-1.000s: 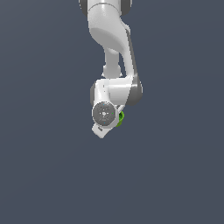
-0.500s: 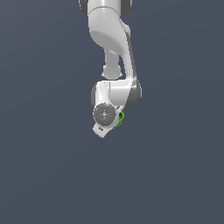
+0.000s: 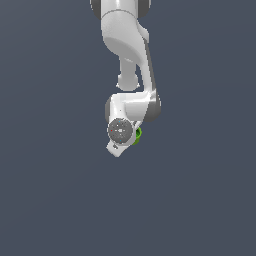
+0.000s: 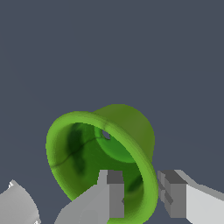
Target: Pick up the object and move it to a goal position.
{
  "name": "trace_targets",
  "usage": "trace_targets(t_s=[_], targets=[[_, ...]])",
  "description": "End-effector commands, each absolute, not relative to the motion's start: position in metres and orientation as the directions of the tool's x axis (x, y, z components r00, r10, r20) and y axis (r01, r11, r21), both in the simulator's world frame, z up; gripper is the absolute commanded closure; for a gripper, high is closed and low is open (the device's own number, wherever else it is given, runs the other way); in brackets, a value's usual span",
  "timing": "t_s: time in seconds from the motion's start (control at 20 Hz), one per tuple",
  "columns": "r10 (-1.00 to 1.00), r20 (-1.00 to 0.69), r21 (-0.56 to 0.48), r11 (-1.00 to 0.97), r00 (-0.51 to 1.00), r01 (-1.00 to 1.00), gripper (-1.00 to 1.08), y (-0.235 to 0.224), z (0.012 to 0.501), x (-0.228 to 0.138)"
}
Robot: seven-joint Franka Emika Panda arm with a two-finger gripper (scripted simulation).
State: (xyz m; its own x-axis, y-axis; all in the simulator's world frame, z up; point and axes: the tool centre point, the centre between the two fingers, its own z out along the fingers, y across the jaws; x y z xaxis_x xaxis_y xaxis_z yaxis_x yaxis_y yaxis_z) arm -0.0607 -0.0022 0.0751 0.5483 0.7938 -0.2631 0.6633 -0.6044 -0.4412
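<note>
Rotation of the hand (image 3: 121, 145) over the last second had swung its tip slightly, while the green cup (image 4: 103, 162) stayed still, its rim wall between the open fingers (image 4: 111, 192), not yet pinched for the carry toward the unseen goal.

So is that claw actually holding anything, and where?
Not yet: the gripper is open around the green cup's rim wall, one finger inside, one outside.

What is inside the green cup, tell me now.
In the wrist view the green cup looks hollow: green inner wall, a small hole at its bottom, and one finger of the hand inside the rim. The finger hides part of the interior.
</note>
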Motion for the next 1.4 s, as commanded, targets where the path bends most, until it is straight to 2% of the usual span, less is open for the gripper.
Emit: trace_targets(t_s=[0.0, 0.4, 0.7, 1.0, 1.35], targets=[[0.794, -0.264, -0.443, -0.604, 0.548, 0.662, 1.08, -0.002, 0.073, -0.062], [0.795, -0.257, -0.436, -0.603, 0.550, 0.668, 1.08, -0.003, 0.076, -0.059], [0.801, -0.214, -0.392, -0.594, 0.559, 0.702, 1.08, -0.010, 0.087, -0.043], [0.813, -0.127, -0.301, -0.577, 0.568, 0.759, 1.08, -0.024, 0.111, -0.013], [0.831, 0.019, -0.133, -0.549, 0.556, 0.825, 1.08, -0.047, 0.158, 0.028]])
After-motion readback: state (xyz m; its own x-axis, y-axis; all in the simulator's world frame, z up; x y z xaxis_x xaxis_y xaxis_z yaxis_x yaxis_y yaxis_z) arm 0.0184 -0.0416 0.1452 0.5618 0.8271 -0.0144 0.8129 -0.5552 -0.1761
